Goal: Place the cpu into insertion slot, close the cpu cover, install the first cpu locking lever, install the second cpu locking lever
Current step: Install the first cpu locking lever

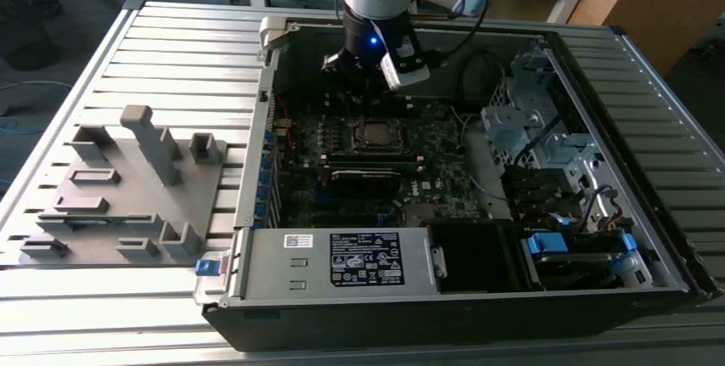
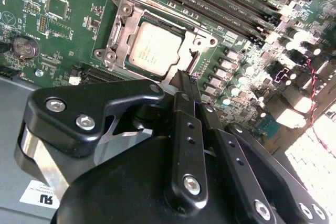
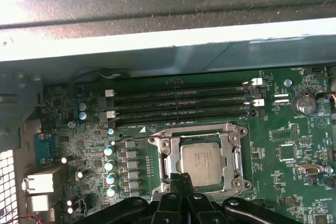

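While cpu (image 2: 155,51) sits under cpu cover (image 2: 118,15), gripper (image 2: 182,75) clenched near its edge; mem slots (image 3: 178,103) adj.

cpu (image 2: 155,51): seated under cpu cover (image 2: 119,24) | end effector (image 2: 184,77): fingers pressed together, tips beside cover edge

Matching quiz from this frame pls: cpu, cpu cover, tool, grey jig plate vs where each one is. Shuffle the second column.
1. cpu
2. cpu cover
3. tool
4. grey jig plate

A. outside the computer case, on the exterior view's left
B. metal frame lying down around the chip
C. silver-grey top showing through the frame's window
D. tips at the frame's edge, in both wrist views

Pairs: 1-C, 2-B, 3-D, 4-A
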`<action>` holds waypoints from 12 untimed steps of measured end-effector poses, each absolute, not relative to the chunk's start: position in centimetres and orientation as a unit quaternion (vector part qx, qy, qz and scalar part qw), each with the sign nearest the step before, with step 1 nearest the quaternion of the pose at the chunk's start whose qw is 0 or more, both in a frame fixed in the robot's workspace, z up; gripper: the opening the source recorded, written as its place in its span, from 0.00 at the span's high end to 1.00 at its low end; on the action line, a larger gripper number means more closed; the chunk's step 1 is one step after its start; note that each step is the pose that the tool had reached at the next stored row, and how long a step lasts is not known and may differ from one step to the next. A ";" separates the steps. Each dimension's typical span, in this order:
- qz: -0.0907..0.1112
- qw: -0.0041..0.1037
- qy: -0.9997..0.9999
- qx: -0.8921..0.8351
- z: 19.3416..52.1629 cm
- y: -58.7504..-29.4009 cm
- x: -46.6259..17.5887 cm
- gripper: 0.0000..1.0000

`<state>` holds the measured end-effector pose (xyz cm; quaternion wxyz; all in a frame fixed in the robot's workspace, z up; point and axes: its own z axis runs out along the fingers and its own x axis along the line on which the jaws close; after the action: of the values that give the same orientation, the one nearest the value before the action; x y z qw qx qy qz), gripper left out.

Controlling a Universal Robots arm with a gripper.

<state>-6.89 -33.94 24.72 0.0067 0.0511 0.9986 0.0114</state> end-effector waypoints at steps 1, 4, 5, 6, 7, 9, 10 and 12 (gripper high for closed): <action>0.011 0.007 0.999 0.051 24.7 -33.9 -6.9 0.90; 0.011 0.007 0.999 0.051 24.7 -33.9 -7.3 0.90; 0.011 0.007 0.999 0.051 24.7 -33.9 -7.5 0.90; 0.011 0.007 0.999 0.051 24.7 -33.9 -7.8 0.90; 0.011 0.008 0.999 0.051 24.7 -33.9 -8.0 0.90; 0.011 0.008 0.999 0.051 24.7 -33.9 -8.4 0.90; 0.011 0.008 0.999 0.051 24.7 -33.9 -8.6 0.90; 0.011 0.009 0.999 0.051 24.7 -33.9 -9.1 0.90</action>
<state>-9.09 -33.95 24.70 0.0088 0.0511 0.9986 0.0114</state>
